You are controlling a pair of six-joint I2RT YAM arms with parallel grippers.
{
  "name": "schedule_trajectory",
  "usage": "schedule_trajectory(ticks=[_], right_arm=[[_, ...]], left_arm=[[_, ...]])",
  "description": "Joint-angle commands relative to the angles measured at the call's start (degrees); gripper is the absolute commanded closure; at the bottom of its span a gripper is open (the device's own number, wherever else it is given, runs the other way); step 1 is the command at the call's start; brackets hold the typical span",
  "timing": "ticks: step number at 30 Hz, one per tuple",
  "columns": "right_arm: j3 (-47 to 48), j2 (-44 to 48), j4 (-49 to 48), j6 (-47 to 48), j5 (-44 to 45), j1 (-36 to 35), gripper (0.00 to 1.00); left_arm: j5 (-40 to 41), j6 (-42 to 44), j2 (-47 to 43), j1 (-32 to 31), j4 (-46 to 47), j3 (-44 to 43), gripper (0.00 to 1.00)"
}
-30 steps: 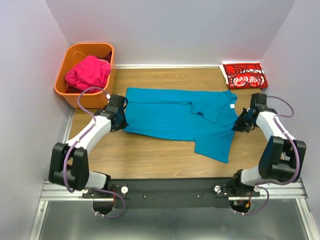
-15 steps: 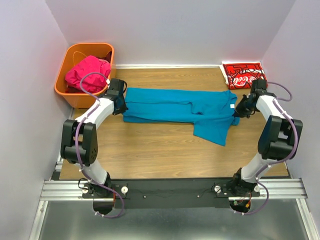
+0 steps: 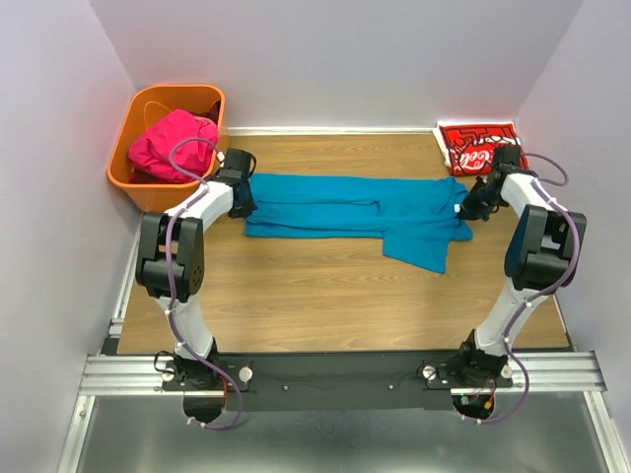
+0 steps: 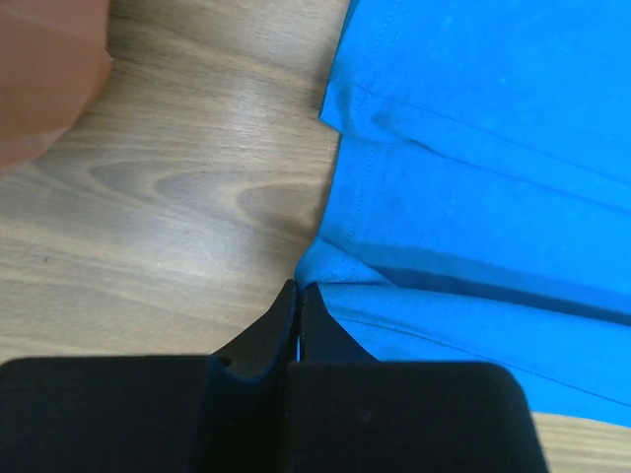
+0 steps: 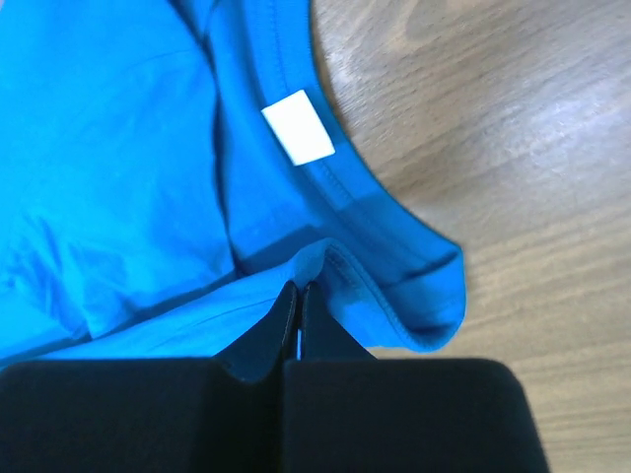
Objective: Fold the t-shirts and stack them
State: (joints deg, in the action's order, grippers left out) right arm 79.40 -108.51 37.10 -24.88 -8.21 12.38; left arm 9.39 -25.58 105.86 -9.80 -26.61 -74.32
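The overhead view takes in the whole layout. The teal t-shirt (image 3: pixel 345 212) lies on the desk (image 3: pixel 315 315) as a long narrow band (folded lengthwise, with 1 flap of cloth jutting toward the arm bases). Its long axis runs straight away from the orange basket (image 3: pixel 177 91). Its hem end sits just beside the basket's near corner and its collar end points away from the basket, toward the opposite side of the desk. The pink t-shirt (image 3: pixel 173 143) is heaped inside the basket. The red t-shirt (image 3: pixel 478 148) with white script lies folded well apart from the basket, beyond the teal shirt's collar end. From above, both pincers are only dark shapes at the 2 ends of the band, and their grip cannot be read.

The wrist views supply that. The left pincer (image 4: pixel 299 296), at the end nearest the basket, has its 2 fingers clenched together on a small peak of the teal hem, where stitched edges overlap in layers. A blur of orange basket fills that view's upper corner.

The right pincer (image 5: pixel 299 296), at the end farthest from the basket, is likewise clamped tight on a puckered bit of teal edge just beside the neckline. A white label (image 5: pixel 299 126) shows inside the collar, a detail small but visible overhead too.
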Motion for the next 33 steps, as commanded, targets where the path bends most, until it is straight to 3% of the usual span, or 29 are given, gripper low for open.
schedule_trajectory(ticks=[1,5,7,8,10,12,16,24,33], right_arm=[[2.0,-2.9,-0.3,-0.1,-0.7,0.4,0.99],[2.9,-4.1,-0.7,0.7,-0.8,0.4,0.97],[3.2,-4.3,-0.9,1.2,-0.8,0.4,0.93],[3.2,-4.1,-0.9,1.3,-0.8,0.3,0.89],[2.9,-2.0,-1.0,1.5,-0.5,0.3,0.76],[1.5,0.2,-0.9,2.0,0.4,0.3,0.64],[-3.4,8.8,-0.9,3.2,2.5,-0.7,0.52],[-17.7,20.4,-0.8,0.9,7.2,-9.6,0.44],[-27.6,21.6,-2.6,-3.8,12.7,-22.1,0.42]], left_arm=[[1.1,0.1,2.1,0.7,0.9,-1.3,1.0],[1.0,-0.1,3.4,0.7,1.6,-1.4,1.0],[0.6,0.0,3.4,0.7,1.5,-1.7,0.95],[0.5,0.1,3.2,0.7,1.6,-1.7,0.82],[-0.2,0.3,1.7,0.6,2.1,-1.4,0.7],[-0.4,0.4,0.4,0.6,2.4,-0.9,0.51],[-0.9,0.7,-5.1,-0.1,3.1,1.1,0.3],[-0.7,0.6,-16.3,-3.7,7.4,11.6,0.27],[-1.5,2.6,-28.0,-7.6,13.1,22.5,0.27]])
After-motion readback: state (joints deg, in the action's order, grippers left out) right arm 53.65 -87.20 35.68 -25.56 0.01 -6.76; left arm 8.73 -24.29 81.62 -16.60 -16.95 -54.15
